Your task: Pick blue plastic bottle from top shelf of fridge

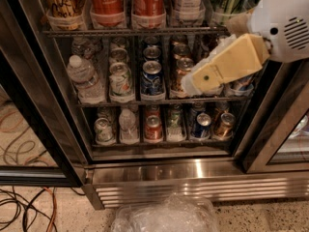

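Note:
The fridge (159, 166) stands open in front of me, with a black frame and a steel grilled base. Its top shelf (135, 32) is a wire rack with clear cup holders along the front. A plastic bottle (63, 1) stands at the far left of that shelf; it is amber-tinted with dark print, and only its lower part shows. Two red Coca-Cola cans (128, 1) stand next to it. My gripper (194, 83), cream-coloured on a white wrist (285, 23), reaches in from the right. It sits in front of the middle shelf's right side, below the top shelf and far right of the bottle.
The middle shelf holds a small water bottle (84, 79) and cans (152, 76). The lower shelf holds more cans (153, 127). The glass door (29, 129) stands open on the left. A second door frame (280, 129) is on the right. Cables (29, 207) and a clear plastic bag (166, 216) lie on the floor.

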Available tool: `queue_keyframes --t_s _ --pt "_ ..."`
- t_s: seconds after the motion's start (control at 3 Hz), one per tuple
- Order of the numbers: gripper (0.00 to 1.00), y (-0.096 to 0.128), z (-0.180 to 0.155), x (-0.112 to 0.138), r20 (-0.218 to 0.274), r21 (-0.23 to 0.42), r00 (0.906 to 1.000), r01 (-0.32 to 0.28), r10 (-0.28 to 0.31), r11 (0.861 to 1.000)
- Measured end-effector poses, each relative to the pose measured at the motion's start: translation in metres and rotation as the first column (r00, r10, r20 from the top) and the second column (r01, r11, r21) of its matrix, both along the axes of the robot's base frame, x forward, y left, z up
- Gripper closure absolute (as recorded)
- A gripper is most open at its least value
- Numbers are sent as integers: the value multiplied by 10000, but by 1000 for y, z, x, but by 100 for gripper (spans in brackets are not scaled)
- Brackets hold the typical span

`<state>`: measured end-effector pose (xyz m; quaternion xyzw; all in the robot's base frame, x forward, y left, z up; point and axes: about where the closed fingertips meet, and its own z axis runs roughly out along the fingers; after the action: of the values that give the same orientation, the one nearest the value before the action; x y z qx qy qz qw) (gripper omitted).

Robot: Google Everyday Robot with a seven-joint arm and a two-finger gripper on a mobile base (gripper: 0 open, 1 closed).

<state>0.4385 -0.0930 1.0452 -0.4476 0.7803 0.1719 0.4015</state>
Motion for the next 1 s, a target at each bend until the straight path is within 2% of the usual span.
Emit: queue_keyframes --t_s 0.33,0.67,1.0 --pt "0 29 3 0 218 923 9977 615 -638 9938" --pt "0 62 12 8 461 2008 9963 616 -722 9777" --pt "0 62 12 8 461 2008 9963 617 -723 9777"
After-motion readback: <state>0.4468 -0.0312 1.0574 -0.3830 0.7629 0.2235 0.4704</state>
